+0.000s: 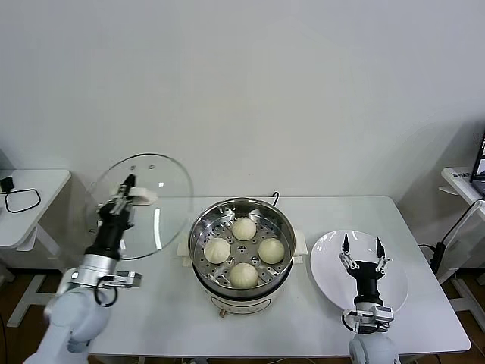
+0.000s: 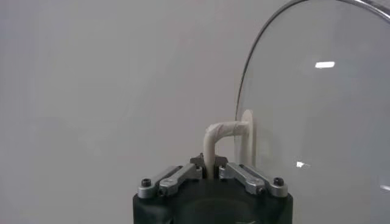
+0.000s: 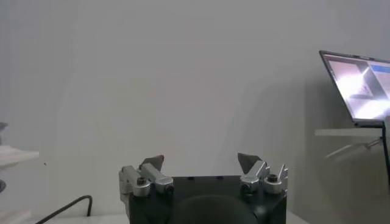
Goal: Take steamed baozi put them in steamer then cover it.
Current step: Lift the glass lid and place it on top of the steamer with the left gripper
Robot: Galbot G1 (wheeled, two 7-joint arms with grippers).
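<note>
Four steamed baozi are seen lying on the perforated tray inside the steamer, which stands uncovered near the middle of the white table. The cover is held up in the air to the left of the steamer, well clear of the tabletop and tilted nearly on edge, its glass face turned toward the head camera. It is carried by the left gripper, whose jaws are clamped tight on the cream handle; in the left wrist view the handle's bent stem is seen pinched between the fingers, with the metal-rimmed glass disc rising just beside it. The right gripper is held above the flat white plate to the right of the steamer, its fingers spread wide apart and pointing forward, with nothing between them. A laptop is visible on a side table in the right wrist view.
</note>
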